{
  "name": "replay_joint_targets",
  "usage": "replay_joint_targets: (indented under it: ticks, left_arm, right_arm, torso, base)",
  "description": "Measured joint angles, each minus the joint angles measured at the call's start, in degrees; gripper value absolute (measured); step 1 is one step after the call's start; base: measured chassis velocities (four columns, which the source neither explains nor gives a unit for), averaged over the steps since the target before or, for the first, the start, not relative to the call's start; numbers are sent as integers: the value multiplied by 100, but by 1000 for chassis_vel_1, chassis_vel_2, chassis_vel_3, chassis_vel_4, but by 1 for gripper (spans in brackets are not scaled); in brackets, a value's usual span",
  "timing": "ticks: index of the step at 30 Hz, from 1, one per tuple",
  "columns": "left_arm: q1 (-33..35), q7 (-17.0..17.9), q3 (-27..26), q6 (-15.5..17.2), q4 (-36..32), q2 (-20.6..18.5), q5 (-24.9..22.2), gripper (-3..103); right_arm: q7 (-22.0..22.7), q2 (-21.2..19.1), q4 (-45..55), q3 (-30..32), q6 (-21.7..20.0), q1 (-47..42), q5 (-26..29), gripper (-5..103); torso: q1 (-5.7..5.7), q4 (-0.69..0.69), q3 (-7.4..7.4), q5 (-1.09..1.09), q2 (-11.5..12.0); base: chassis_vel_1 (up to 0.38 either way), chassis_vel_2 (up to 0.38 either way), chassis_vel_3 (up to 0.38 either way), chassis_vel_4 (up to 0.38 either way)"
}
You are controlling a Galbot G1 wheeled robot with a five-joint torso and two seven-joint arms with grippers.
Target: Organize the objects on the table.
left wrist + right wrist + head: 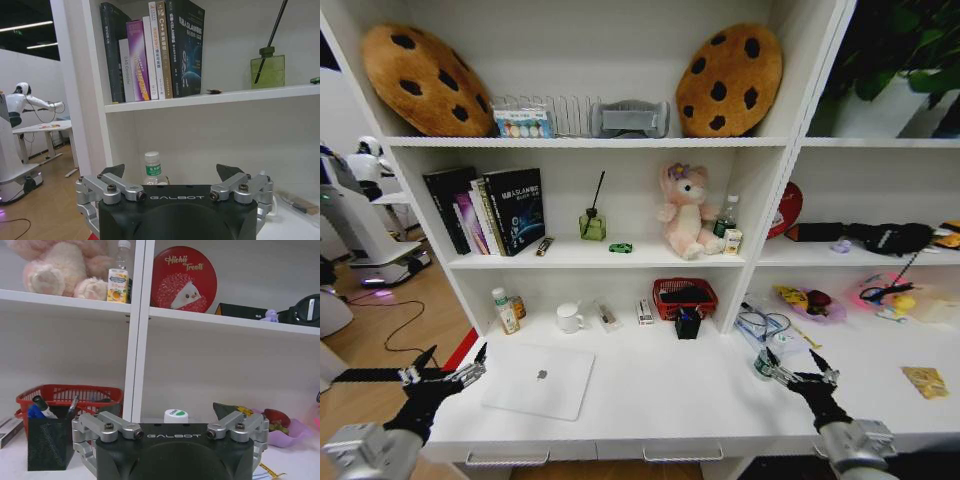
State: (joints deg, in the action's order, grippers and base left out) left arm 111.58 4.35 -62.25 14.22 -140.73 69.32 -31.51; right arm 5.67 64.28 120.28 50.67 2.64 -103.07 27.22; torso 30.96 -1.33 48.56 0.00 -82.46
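Observation:
A thin silver laptop (538, 380) lies shut on the white table (660, 395), front left. My left gripper (454, 352) hovers open at the table's left edge, just left of the laptop. It faces a clear green-labelled bottle (152, 169) by the back wall (503, 311). My right gripper (790, 357) is open over the table's right part. A small bottle with a white-and-green cap (763, 365) (176, 415) stands just beyond its fingers. A tiny green toy car (620, 247) sits on the shelf above. A black pen cup (47, 442) holds markers.
A white mug (568, 318), a red mesh basket (685, 296) and small boxes line the back of the table. Cables and a purple dish (810, 303) clutter the right side. Above are the books (155, 50), a diffuser (267, 70) and a pink plush bear (685, 212).

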Motion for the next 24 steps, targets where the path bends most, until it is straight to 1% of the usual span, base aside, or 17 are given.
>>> replay_joint_targets:
  ticks: [7, 9, 10, 12, 17, 18, 19, 20, 21, 24]
  left_arm:
    - [0, 0, 0, 0, 0, 0, 0, 100]
    - [0, 0, 0, 0, 0, 0, 0, 100]
    - [0, 0, 0, 0, 0, 0, 0, 100]
    - [0, 0, 0, 0, 0, 0, 0, 100]
    - [0, 0, 0, 0, 0, 0, 0, 100]
    - [0, 0, 0, 0, 0, 0, 0, 100]
    - [0, 0, 0, 0, 0, 0, 0, 100]
    - [0, 0, 0, 0, 0, 0, 0, 100]
    - [0, 0, 0, 0, 0, 0, 0, 100]
    - [0, 0, 0, 0, 0, 0, 0, 100]
  right_arm:
    - [194, -150, -228, -112, -180, 243, 16, 100]
    - [345, -381, -564, -349, -404, 609, 149, 100]
    - [345, -381, -564, -349, -404, 609, 149, 100]
    - [381, -588, -923, -601, -548, 1025, 206, 100]
    - [371, -745, -1254, -782, -614, 1379, 220, 99]
    - [334, -784, -1366, -854, -616, 1486, 207, 89]
    - [334, -784, -1366, -854, -616, 1486, 207, 89]
    - [320, -786, -1405, -893, -616, 1518, 187, 83]
    - [320, -786, -1405, -893, -616, 1518, 187, 83]
    - [189, -721, -1437, -920, -478, 1475, 107, 66]
  torso:
    - [0, 0, 0, 0, 0]
    - [0, 1, 0, 2, 0]
    - [0, 1, 0, 2, 0]
    - [0, 0, 1, 2, 0]
    - [0, 1, 0, 1, 0]
    - [0, 1, 0, 0, 0]
    - [0, 1, 0, 0, 0]
    - [0, 1, 1, 1, 0]
    - [0, 1, 1, 1, 0]
    - [0, -1, 0, 0, 0]
  base:
    - [0, 0, 0, 0]
    - [0, 0, 0, 0]
    - [0, 0, 0, 0]
    - [0, 0, 0, 0]
    - [0, 0, 0, 0]
    - [0, 0, 0, 0]
    - [0, 0, 0, 0]
    - [0, 0, 0, 0]
    - [0, 0, 0, 0]
    - [0, 0, 0, 0]
